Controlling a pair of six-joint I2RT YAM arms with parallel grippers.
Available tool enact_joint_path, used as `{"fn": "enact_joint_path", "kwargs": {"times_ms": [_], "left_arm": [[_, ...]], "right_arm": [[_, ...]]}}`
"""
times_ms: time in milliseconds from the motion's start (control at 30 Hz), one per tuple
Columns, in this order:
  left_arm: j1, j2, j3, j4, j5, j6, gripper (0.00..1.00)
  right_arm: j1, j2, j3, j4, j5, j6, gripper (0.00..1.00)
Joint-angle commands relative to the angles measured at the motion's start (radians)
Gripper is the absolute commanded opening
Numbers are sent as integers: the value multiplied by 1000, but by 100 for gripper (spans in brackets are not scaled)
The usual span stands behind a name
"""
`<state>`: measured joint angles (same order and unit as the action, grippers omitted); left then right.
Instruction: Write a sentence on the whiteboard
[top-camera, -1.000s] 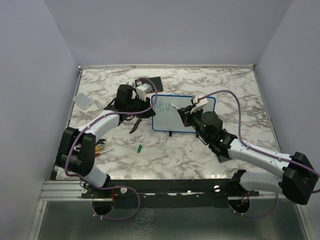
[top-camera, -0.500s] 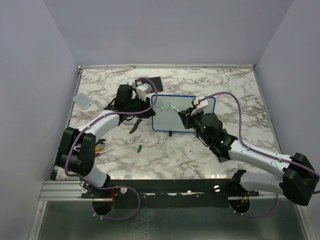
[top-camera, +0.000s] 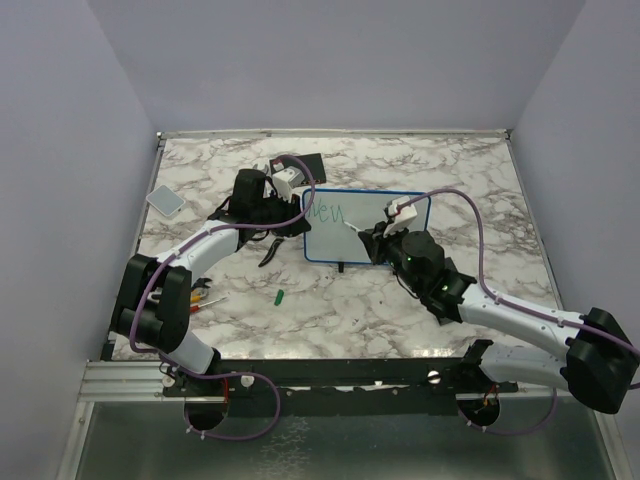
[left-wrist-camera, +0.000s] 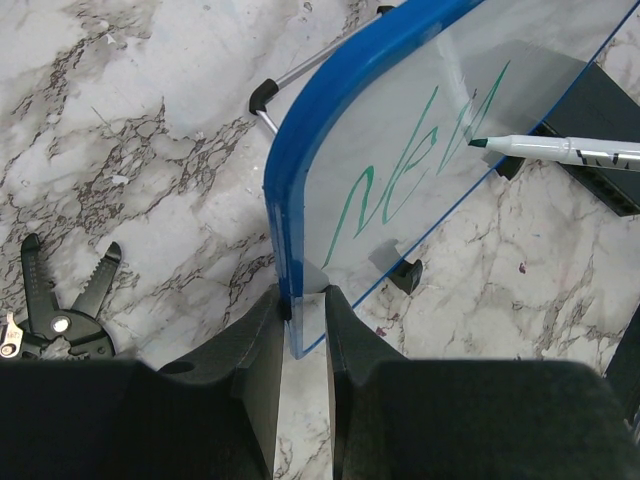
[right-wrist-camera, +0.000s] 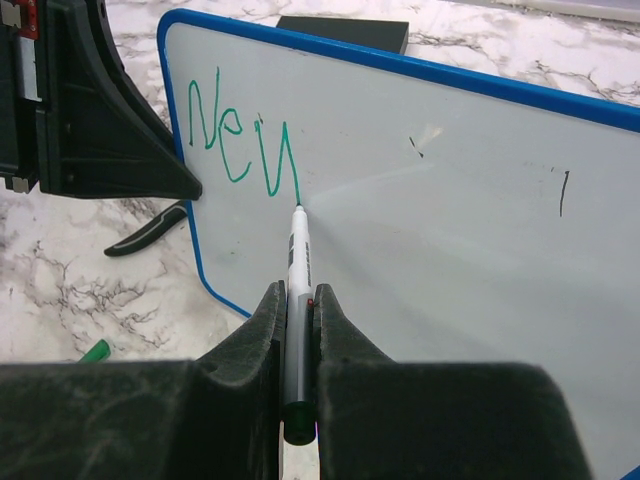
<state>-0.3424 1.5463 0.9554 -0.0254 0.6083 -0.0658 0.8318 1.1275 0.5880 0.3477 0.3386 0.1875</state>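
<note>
The whiteboard (top-camera: 392, 205), white with a blue rim, stands tilted at mid-table. My left gripper (top-camera: 290, 222) is shut on its left edge; in the left wrist view the jaws (left-wrist-camera: 302, 305) pinch the blue rim (left-wrist-camera: 296, 180). My right gripper (top-camera: 372, 238) is shut on a white marker (right-wrist-camera: 298, 255). The marker's green tip touches the board (right-wrist-camera: 450, 250) at the bottom of the last stroke. The sentence (right-wrist-camera: 240, 140) so reads about "Neu" in green at the board's upper left, and it also shows in the left wrist view (left-wrist-camera: 400, 185).
A black box (top-camera: 300, 165) lies behind the board. Black pliers (top-camera: 270, 250) lie left of the board. A green cap (top-camera: 280, 296) lies in front. A grey pad (top-camera: 165, 199) sits at the far left. Small tools (top-camera: 200, 297) lie by the left arm.
My right gripper has drawn the marker down and slightly right across the board, adding strokes after "Ne". The left gripper and the board have not moved.
</note>
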Motion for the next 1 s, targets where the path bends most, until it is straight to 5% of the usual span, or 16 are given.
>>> {"fn": "enact_joint_path", "kwargs": {"times_ms": [0,700,967], "left_arm": [[-9,-17,17,-10,16,6,21],[-9,-15,17,-10,17,6,21],[-9,-13,19,-11,12,6,21]], "right_arm": [[-4,-5,-3,-30,61,-14,1],[-5,-10,87,47,117,-85,1],[-5,-69,63,31,-9,-95,1]]}}
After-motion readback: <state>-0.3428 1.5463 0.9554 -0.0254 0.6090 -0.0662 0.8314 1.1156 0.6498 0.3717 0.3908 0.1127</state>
